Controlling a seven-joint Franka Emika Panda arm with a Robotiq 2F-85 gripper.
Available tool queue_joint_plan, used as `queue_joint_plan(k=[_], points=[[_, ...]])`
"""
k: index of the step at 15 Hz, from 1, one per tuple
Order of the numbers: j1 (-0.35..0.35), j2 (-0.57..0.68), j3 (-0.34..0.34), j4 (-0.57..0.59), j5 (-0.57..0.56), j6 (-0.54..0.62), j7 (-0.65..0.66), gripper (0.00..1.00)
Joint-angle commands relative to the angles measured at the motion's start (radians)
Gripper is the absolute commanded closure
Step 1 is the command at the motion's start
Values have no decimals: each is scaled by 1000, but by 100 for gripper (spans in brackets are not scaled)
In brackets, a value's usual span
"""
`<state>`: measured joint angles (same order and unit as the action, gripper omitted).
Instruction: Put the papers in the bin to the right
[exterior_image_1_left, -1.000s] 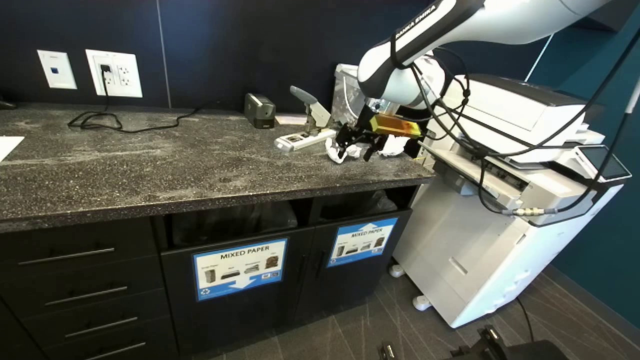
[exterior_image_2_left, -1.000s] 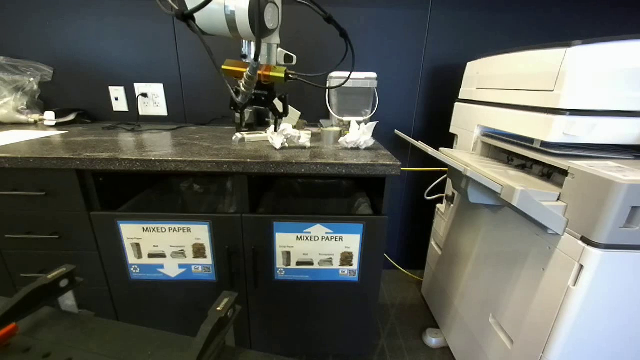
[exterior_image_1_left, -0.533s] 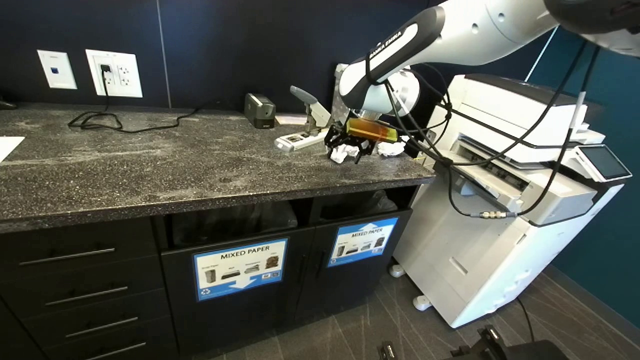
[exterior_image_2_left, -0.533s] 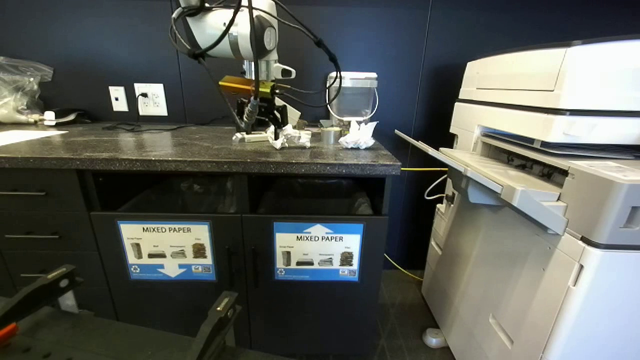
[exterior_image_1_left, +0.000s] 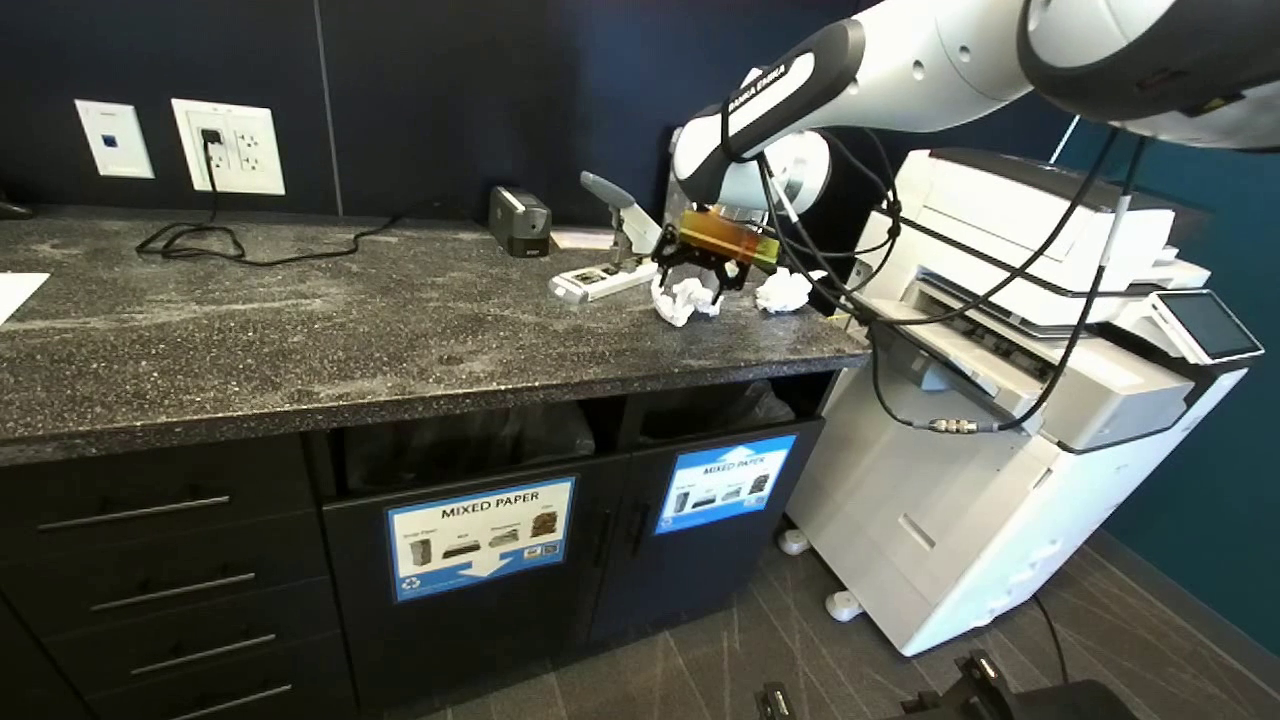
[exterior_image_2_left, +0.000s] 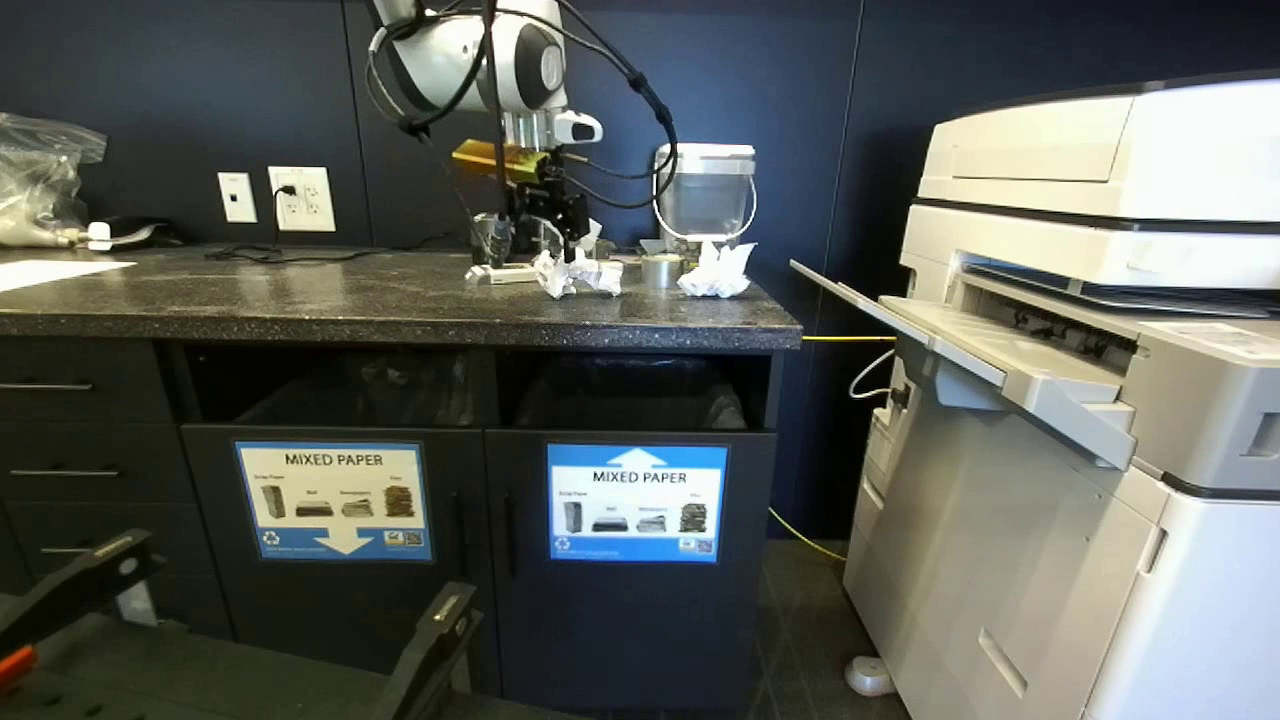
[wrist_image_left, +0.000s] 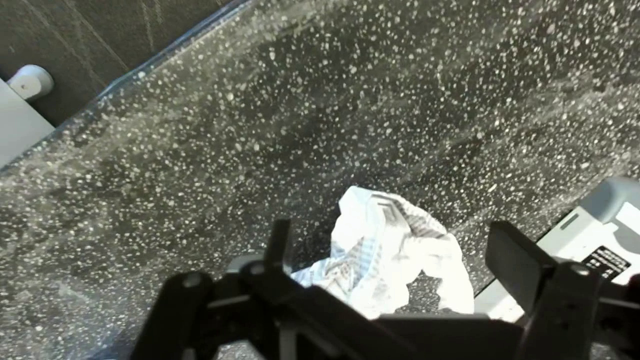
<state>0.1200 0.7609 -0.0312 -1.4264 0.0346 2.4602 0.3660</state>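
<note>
Two crumpled white paper wads lie on the dark speckled counter. The left wad (exterior_image_1_left: 682, 302) (exterior_image_2_left: 577, 278) shows between my fingers in the wrist view (wrist_image_left: 375, 250), its lower part hidden by the gripper. The right wad (exterior_image_1_left: 783, 291) (exterior_image_2_left: 718, 272) lies near the counter's right end and is out of the wrist view. My gripper (exterior_image_1_left: 690, 285) (exterior_image_2_left: 540, 245) is open over the left wad; both fingers stand wide of it in the wrist view (wrist_image_left: 390, 235). The bin (exterior_image_1_left: 690, 570) (exterior_image_2_left: 630, 630), the right cabinet with an up-arrow label, has an open slot under the countertop.
A white stapler (exterior_image_1_left: 610, 280) (wrist_image_left: 600, 240) stands close beside the left wad. A tape roll (exterior_image_2_left: 661, 271) and a clear bucket (exterior_image_2_left: 705, 195) stand behind. A second bin (exterior_image_1_left: 460, 620) is at left. A large white printer (exterior_image_1_left: 930, 480) stands right of the counter.
My gripper moved left over the left wad and down in an exterior view, then rose slightly and tilted. Both wads stay where they were.
</note>
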Motion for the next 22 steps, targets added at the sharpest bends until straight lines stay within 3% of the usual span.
queue_joint_plan(k=[1, 13, 22], points=[[31, 78, -61, 142, 3, -75, 142, 0], [14, 295, -72, 448, 13, -151, 383, 0], [0, 394, -83, 594, -4, -199, 417, 0]])
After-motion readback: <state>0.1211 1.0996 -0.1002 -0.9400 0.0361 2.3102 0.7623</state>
